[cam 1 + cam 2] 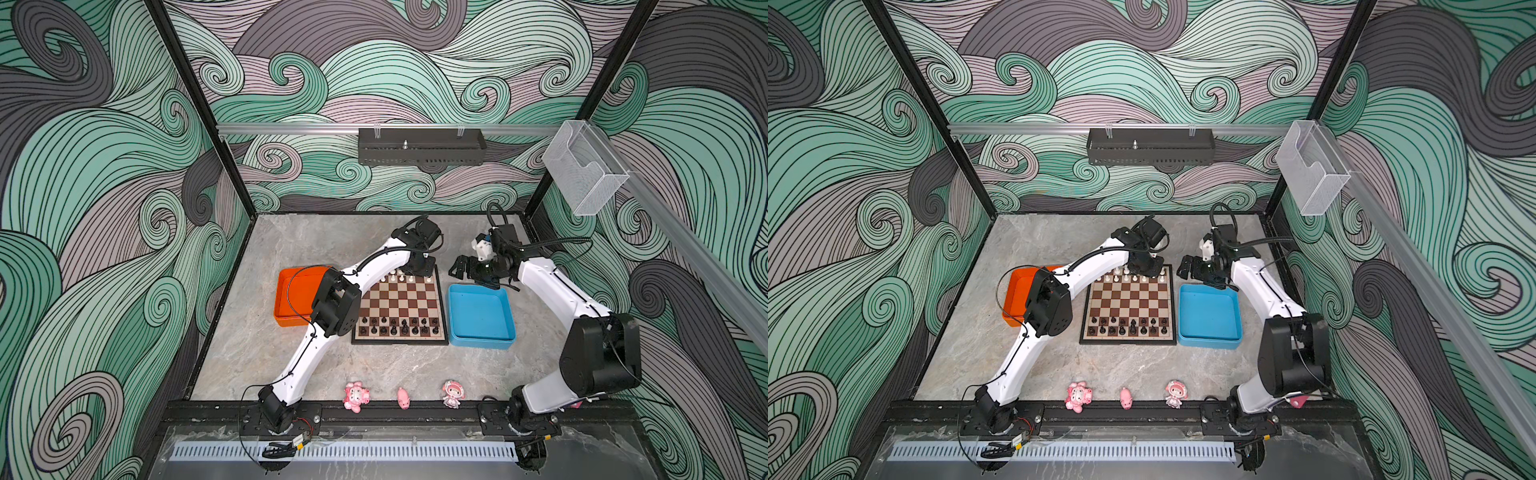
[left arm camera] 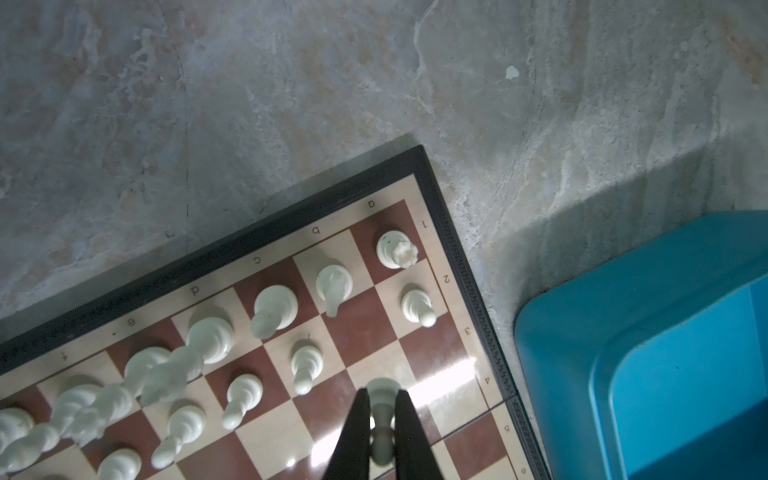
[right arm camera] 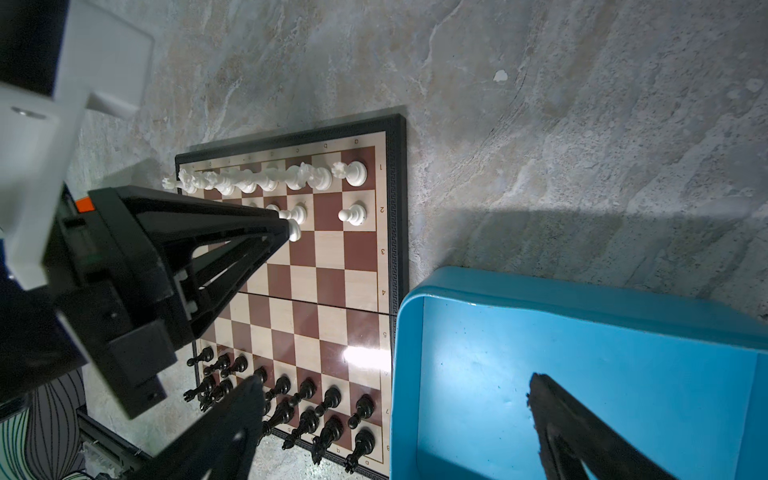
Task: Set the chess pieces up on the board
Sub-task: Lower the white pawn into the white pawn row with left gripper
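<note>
One white pawn (image 2: 380,415), clamped in the left gripper (image 2: 381,397) over the far right of the board (image 1: 402,305), awaits lowering into the pawn-row gap; right gripper (image 1: 460,269) gapes.

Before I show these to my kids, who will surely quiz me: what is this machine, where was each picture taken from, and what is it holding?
Two white robot arms stand at the front of a stone-look table. Two pictures look down from overhead, nearly alike; the other two come from cameras on the arms' wrists. A chessboard lies in the middle, black pieces lined up on its near side, white pieces on the far side. An orange tray sits left of it, a blue tray right; three pink toys stand along the front edge. The left end effector pinches a white pawn over the board; the right end effector hangs open and empty near the blue tray's far edge.
</note>
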Controlling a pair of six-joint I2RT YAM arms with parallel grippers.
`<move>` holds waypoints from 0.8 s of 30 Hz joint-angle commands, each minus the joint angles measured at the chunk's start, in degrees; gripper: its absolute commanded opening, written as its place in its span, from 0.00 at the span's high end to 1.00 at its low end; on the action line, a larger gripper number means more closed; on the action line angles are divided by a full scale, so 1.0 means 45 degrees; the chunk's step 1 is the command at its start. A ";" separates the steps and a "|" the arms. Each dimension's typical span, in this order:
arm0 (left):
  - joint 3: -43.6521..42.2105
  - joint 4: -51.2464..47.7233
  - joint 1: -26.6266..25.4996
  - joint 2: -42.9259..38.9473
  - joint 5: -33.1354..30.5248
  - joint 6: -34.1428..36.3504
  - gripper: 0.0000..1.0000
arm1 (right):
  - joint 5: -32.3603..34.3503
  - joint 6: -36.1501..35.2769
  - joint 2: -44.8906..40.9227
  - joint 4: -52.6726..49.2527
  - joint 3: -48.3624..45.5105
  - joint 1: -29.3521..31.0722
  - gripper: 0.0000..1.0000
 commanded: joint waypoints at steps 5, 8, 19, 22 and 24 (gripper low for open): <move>0.0303 0.0550 -0.0180 0.0642 -0.0567 -0.0066 0.86 | -0.0221 -0.0096 -0.0283 0.0050 -0.0193 -0.0128 0.01; 0.0313 0.0559 -0.0219 0.0756 -0.0712 -0.0027 0.87 | -0.0279 -0.0096 -0.0256 0.0071 -0.0201 -0.0131 0.01; 0.0508 0.0407 -0.0230 0.1066 -0.1021 0.0081 0.86 | -0.0318 -0.0077 -0.0192 0.0128 -0.0235 -0.0170 0.01; 0.0568 0.0306 -0.0239 0.1149 -0.1076 0.0081 0.86 | -0.0317 -0.0077 -0.0173 0.0136 -0.0235 -0.0170 0.01; 0.0589 0.0267 -0.0238 0.1191 -0.1075 0.0094 0.86 | -0.0338 -0.0061 -0.0142 0.0146 -0.0235 -0.0174 0.01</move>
